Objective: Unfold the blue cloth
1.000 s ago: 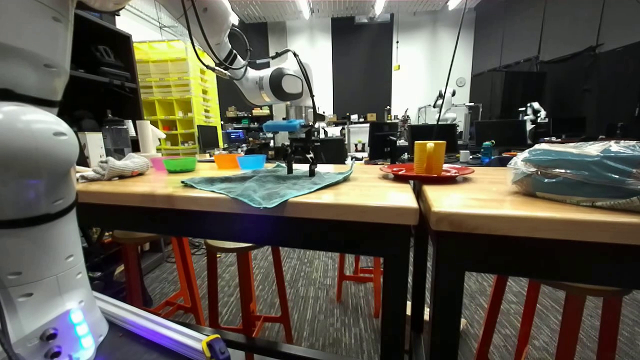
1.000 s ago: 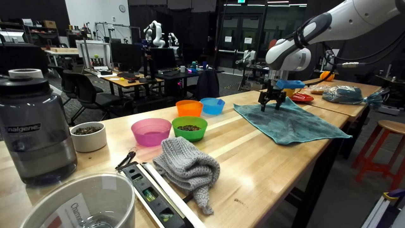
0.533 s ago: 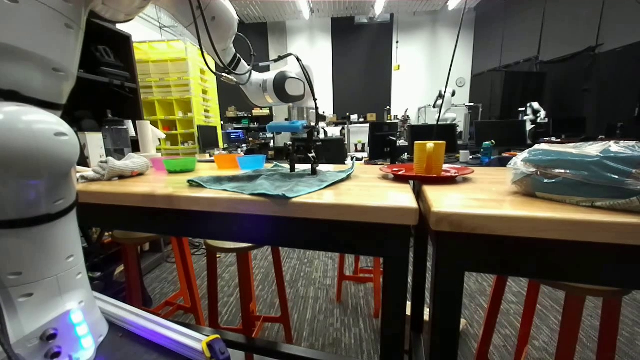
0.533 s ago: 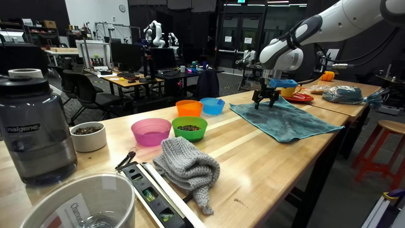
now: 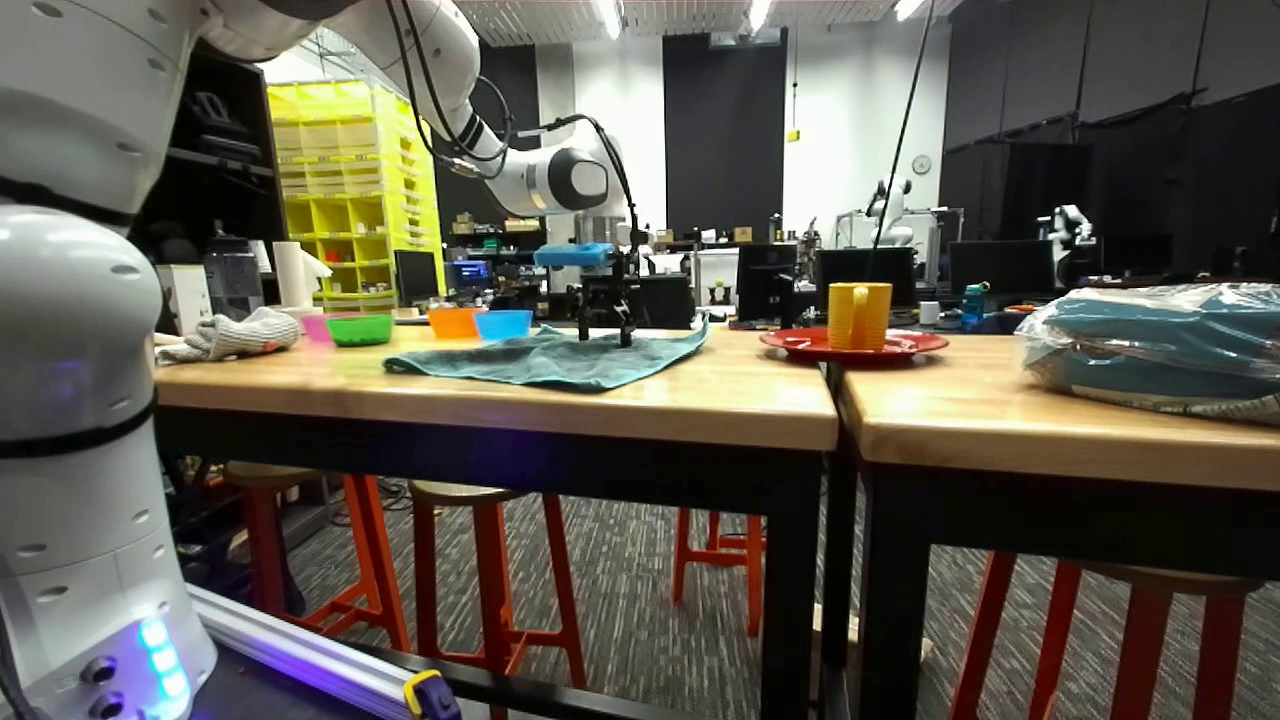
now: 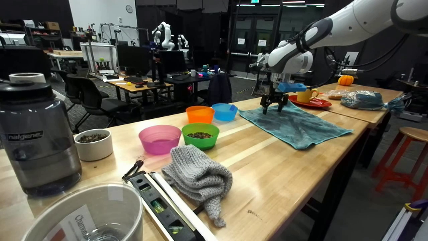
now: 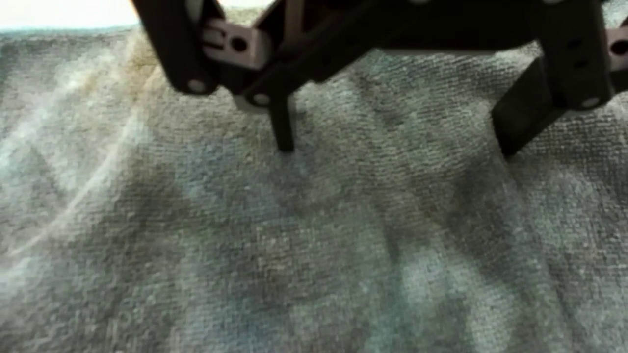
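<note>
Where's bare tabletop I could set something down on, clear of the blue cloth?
Broad bare tabletop: between the grey knitted cloth and the blue cloth. A smaller patch lies between the blue cloth and red plate. Crowded: the end with bottle, level, pink bowl and green bowl.

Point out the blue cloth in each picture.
In an exterior view, the blue cloth lies just left of centre.
In an exterior view, the blue cloth lies right of centre.
Wrist view: the blue cloth, filling most of the picture.
Shared landmark: the gripper, over it in all three.
</note>
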